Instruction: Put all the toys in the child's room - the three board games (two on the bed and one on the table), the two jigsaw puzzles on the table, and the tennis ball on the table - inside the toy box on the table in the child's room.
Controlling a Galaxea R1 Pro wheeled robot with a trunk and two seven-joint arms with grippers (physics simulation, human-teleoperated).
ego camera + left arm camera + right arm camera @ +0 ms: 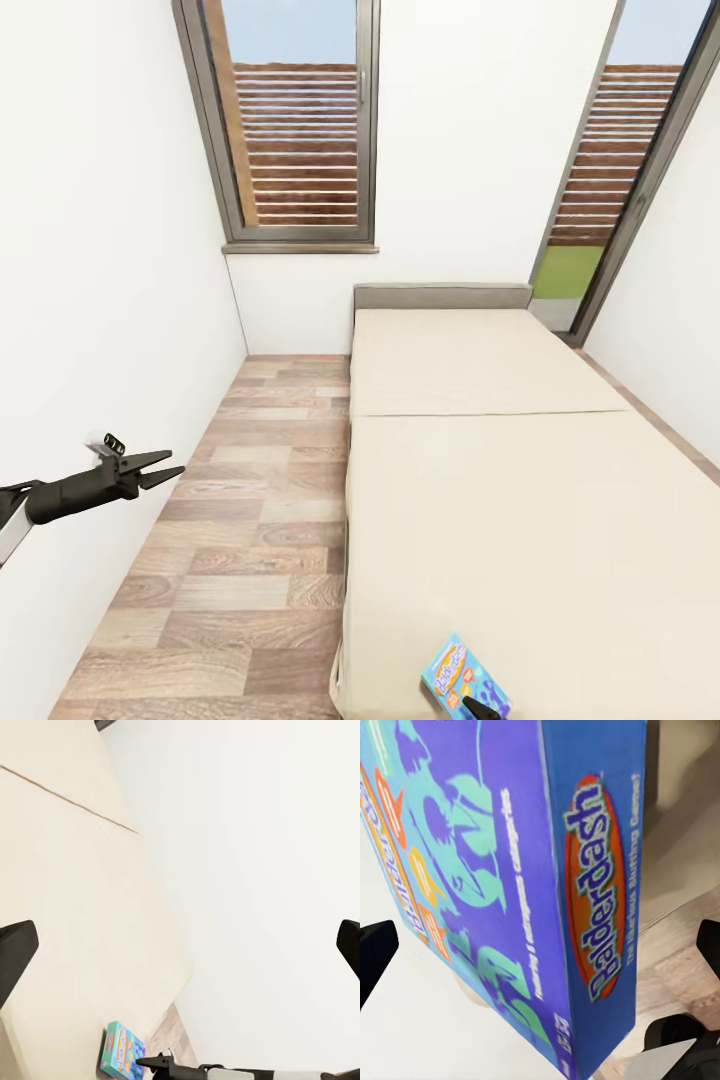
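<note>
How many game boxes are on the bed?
1: the blue board game lies near the bed's foot end, by the floor-side edge. The picture's bottom edge could hide another.

Bed (500,480): long, low, plain cream-beige cover, grey headboard (442,296) against the far wall between the windows. A seam runs across the cover partway down. One item directly on it: blue Balderdash board game (462,678), lying flat near the foot end. Wood-plank floor (250,540) runs along the bed's side.
</note>
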